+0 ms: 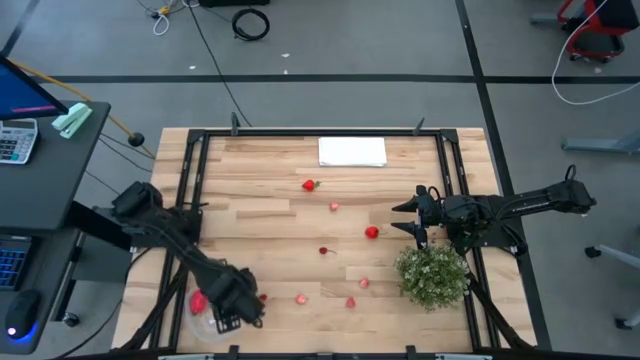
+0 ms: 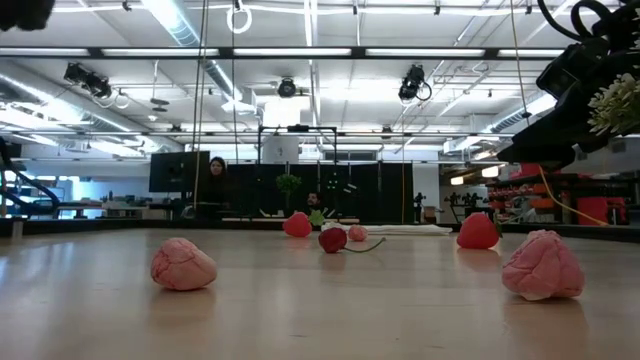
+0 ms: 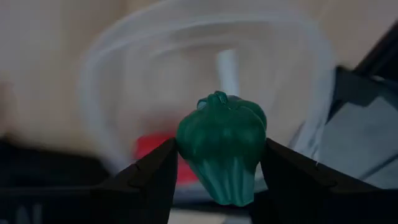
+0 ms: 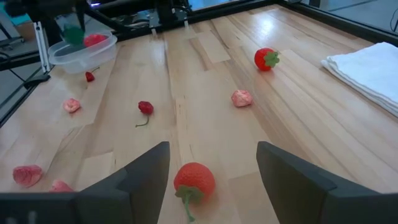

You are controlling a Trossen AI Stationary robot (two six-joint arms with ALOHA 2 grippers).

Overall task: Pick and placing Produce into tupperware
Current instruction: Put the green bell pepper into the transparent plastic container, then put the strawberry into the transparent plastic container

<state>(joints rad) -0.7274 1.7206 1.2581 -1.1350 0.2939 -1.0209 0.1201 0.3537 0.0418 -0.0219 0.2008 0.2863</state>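
Above the tupperware [image 3: 205,74] at the worktop's [image 1: 270,240] near-left corner, the left tool [image 3: 217,163] pinched a green pepper [image 3: 222,146], seemingly awaiting release; the right tool [image 4: 211,168] hovered spread over a strawberry [image 4: 194,180].

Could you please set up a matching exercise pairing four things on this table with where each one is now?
Things:
1. green pepper
2. white folded cloth
3. bushy green plant
4. red strawberry

Places:
A. at the table's far edge, in the middle
B. held between the left pincer's fingers, above the tupperware
C. on bare wood, near the cloth
D. at the table's right side, by the right pincer

Pairs: 1-B, 2-A, 3-D, 4-C
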